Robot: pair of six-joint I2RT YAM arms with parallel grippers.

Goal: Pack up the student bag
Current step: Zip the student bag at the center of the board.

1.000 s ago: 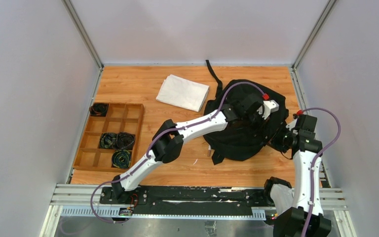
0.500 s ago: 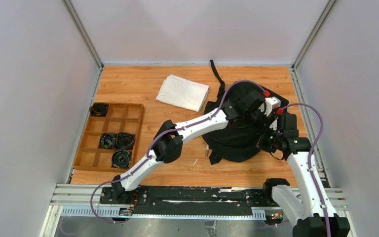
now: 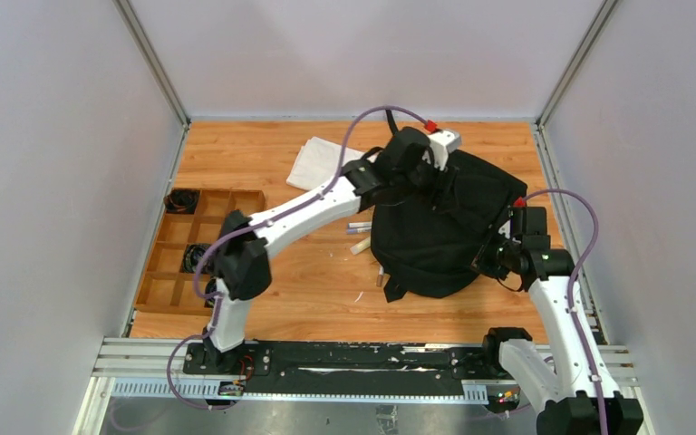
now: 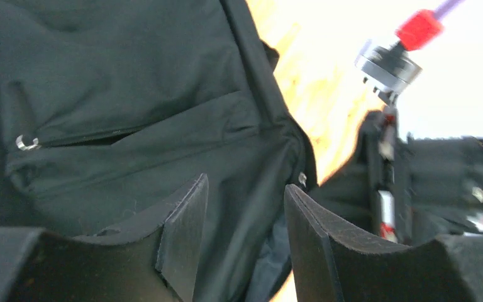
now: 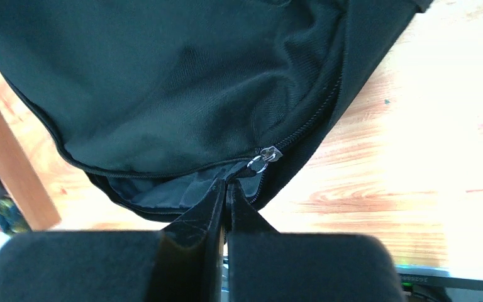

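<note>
Now that the student bag (image 3: pixel 435 236) has been pulled taller across the table's 3 o'clock side, the left gripper (image 4: pixel 245 189) has let go and is raised well above its upper middle, jaws parted and empty. The right gripper (image 5: pixel 226 189) stays clamped tight at the 4 o'clock zipper mouth. Thin sticks (image 3: pixel 360 227), pens perhaps, lie uncovered at 9 o'clock, so loading looks next.

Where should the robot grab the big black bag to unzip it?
Probably the small metal ring on the zipper slider, at the student bag's right edge. It dangles clear of the fabric, thin enough to pinch. Come in low from the right, where the shut right end effector sits, so a pull runs along the zipper.
</note>
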